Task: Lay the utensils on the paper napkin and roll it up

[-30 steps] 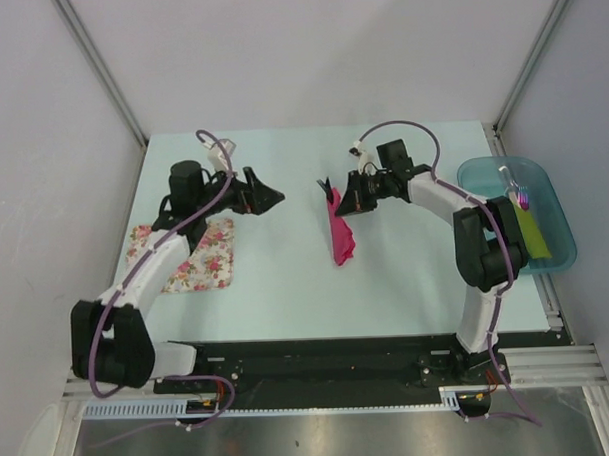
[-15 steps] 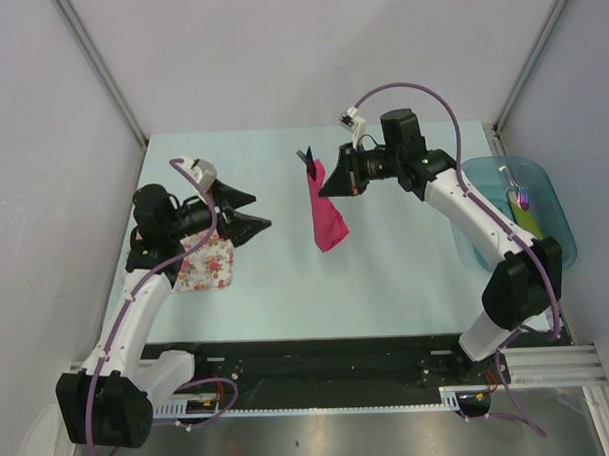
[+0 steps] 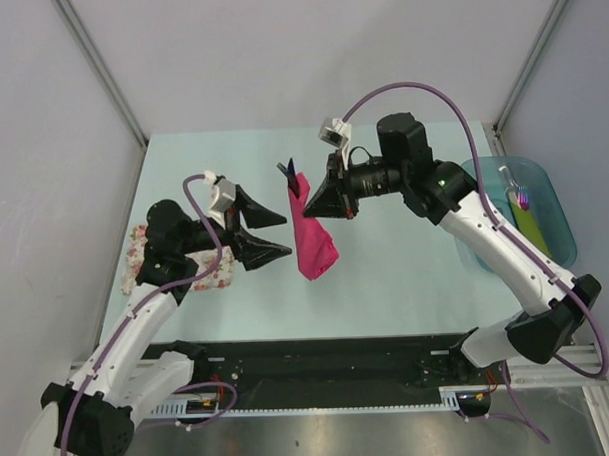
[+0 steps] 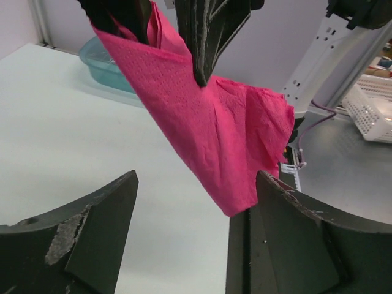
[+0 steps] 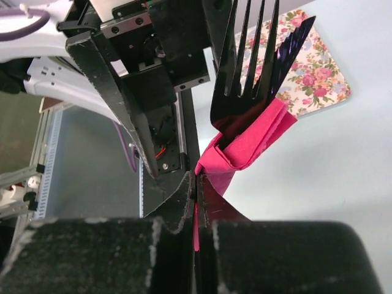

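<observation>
Napkin [image 3: 316,246], apparently wrapping utensils [image 5: 242,67], hangs pinched in right gripper [image 3: 308,209]; left gripper [image 3: 285,235] gapes wide.

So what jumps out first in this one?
The pink napkin hangs above mid-table from the shut right gripper, a black fork and a dark blue piece poking out of its top. The left gripper is open beside its lower end; a floral cloth lies at far left.

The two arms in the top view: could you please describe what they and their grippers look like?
Both arms, left arm and right arm, have white shells with black joints, and a purple cable loops along each. The left gripper and right gripper are black with wedge-shaped fingers; one left finger shows a scuffed grey patch.
</observation>
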Controlling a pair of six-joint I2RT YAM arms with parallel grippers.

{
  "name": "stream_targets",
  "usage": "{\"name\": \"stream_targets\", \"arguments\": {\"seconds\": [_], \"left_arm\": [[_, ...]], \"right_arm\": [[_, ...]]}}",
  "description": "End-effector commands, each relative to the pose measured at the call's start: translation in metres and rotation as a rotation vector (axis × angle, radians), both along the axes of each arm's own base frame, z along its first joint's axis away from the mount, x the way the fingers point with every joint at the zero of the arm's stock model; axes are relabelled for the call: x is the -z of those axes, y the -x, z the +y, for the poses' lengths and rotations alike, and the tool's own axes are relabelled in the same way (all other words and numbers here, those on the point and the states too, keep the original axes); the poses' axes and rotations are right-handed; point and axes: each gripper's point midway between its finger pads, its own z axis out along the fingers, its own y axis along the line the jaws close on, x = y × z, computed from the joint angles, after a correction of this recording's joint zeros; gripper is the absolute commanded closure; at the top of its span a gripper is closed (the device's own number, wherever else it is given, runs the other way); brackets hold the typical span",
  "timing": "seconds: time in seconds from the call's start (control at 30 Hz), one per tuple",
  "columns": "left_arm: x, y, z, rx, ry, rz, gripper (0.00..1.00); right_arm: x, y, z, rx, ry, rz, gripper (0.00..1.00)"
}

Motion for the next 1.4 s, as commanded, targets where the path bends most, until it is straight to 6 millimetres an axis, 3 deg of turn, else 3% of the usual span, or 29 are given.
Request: {"name": "stream_targets", "arguments": {"seconds": [0.0,0.4,0.67,0.87,1.1,1.23,1.33,1.37], "left_arm": [[-0.021,0.009,-0.012,0.038,0.035,-0.05,0.21],[-0.043,0.031,-0.037,0.136,0.104,-0.032,0.27],[-0.057,0.038,-0.041,0.172,0.124,-0.053,0.33],[-0.06,0.046,-0.043,0.199,0.131,-0.053,0.48],[-0.06,0.048,-0.042,0.198,0.13,-0.045,0.73],[-0.059,0.048,-0.041,0.186,0.126,-0.035,0.79],[-0.06,0.048,-0.04,0.175,0.115,-0.035,0.91],[-0.057,0.047,-0.04,0.17,0.103,-0.033,1.0]], "right_arm": [[-0.038,0.021,-0.003,-0.021,-0.057,-0.151,1.0],[-0.046,0.046,-0.003,-0.065,-0.061,-0.244,1.0],[-0.049,0.054,-0.003,-0.077,-0.065,-0.271,1.0],[-0.049,0.055,-0.002,-0.074,-0.064,-0.286,1.0],[-0.052,0.059,-0.003,-0.073,-0.069,-0.31,1.0],[-0.05,0.059,-0.005,-0.059,-0.062,-0.319,1.0],[-0.048,0.056,-0.008,-0.034,-0.057,-0.327,1.0],[-0.048,0.057,-0.009,-0.027,-0.057,-0.328,1.0]]}}
